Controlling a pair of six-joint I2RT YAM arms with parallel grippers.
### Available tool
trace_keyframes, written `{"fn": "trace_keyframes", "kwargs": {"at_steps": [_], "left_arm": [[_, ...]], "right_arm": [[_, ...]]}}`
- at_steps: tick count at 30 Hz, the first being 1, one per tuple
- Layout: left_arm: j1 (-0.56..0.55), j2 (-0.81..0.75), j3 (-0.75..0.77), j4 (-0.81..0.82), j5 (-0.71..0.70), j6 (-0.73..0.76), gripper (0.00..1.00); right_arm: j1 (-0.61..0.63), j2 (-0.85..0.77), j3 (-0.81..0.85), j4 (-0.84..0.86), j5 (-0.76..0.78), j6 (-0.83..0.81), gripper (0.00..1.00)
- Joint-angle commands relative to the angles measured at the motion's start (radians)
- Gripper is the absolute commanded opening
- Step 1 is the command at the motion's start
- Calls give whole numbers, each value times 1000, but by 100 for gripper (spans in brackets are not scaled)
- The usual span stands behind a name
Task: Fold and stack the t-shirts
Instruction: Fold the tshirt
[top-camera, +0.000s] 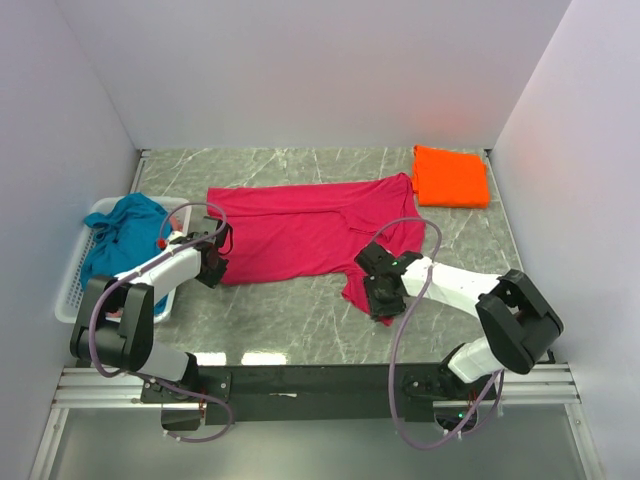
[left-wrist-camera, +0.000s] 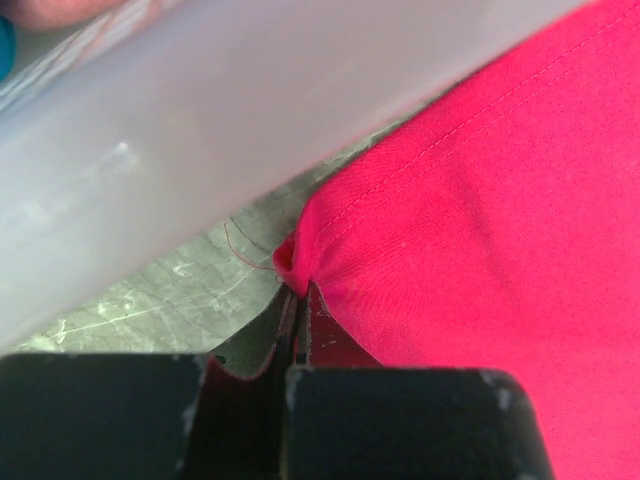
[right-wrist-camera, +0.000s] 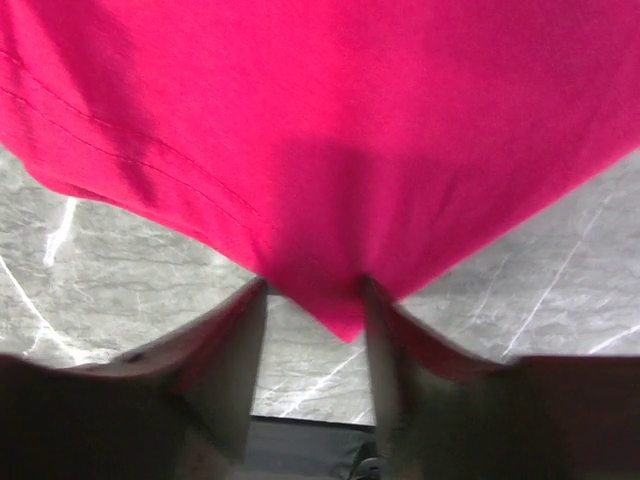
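Plain white walls (top-camera: 300, 70) close in three sides of a grey marbled table (top-camera: 290, 320), so you have an uncluttered surface to work on. At the far left, the teal-blue t-shirt (top-camera: 120, 230) lies crumpled in the white lattice basket (top-camera: 72, 285), not yet folded. Just to its right, your left gripper (top-camera: 218, 268) is pinched together on the near-left hem corner of the magenta-pink t-shirt (top-camera: 300, 230), and the left wrist view shows the cloth bunched into a small nub right at the closed tips (left-wrist-camera: 297, 310). That shirt lies spread across the middle of the table, wrinkled and not squared. At its near-right corner, your right gripper (top-camera: 381, 300) stands with its jaws apart. From the right wrist view, the pointed tip of the cloth hangs between the two fingers (right-wrist-camera: 240, 340) without being squeezed. At the far right corner, the orange t-shirt (top-camera: 450, 175) sits as a neat folded square, right beside the pink one. You look to be securing both near corners before the next fold. The next move calls for closing the right jaws on the corner, then lifting both corners together evenly to carry the hem across.
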Motion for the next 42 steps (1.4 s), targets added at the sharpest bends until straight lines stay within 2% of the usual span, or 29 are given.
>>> {"fn": "trace_keyframes", "kwargs": {"at_steps": [1, 2, 4, 6, 8, 10, 15, 20, 31, 42], "left_arm": [[4, -12, 15, -28, -2, -6, 1], [4, -22, 12, -36, -4, -7, 1], [4, -33, 9, -59, -5, -21, 1], [4, -45, 9, -90, -8, -29, 1], [4, -53, 10, -113, -14, -38, 1], [4, -59, 10, -127, -13, -41, 1], [2, -78, 13, -122, 10, -30, 1], [4, -95, 33, -116, 24, -9, 1], [7, -72, 162, -136, 30, 22, 1], [48, 2, 288, -147, 33, 40, 1]], "right_arm": [[1, 21, -73, -11, -55, 73, 31], [1, 11, -74, -28, -55, 87, 25], [1, -5, -79, -51, -55, 122, 21], [-1, -40, -84, -74, -55, 143, 12], [-1, -61, -78, -150, 4, 179, 4], [-1, -83, -87, -181, 17, 188, 0], [-1, -164, -102, -206, -11, 199, 0], [-37, -209, 0, -175, 2, 150, 0], [-199, -187, 182, -163, 48, 24, 0], [-318, -74, 398, -152, 42, -68, 0]]}}
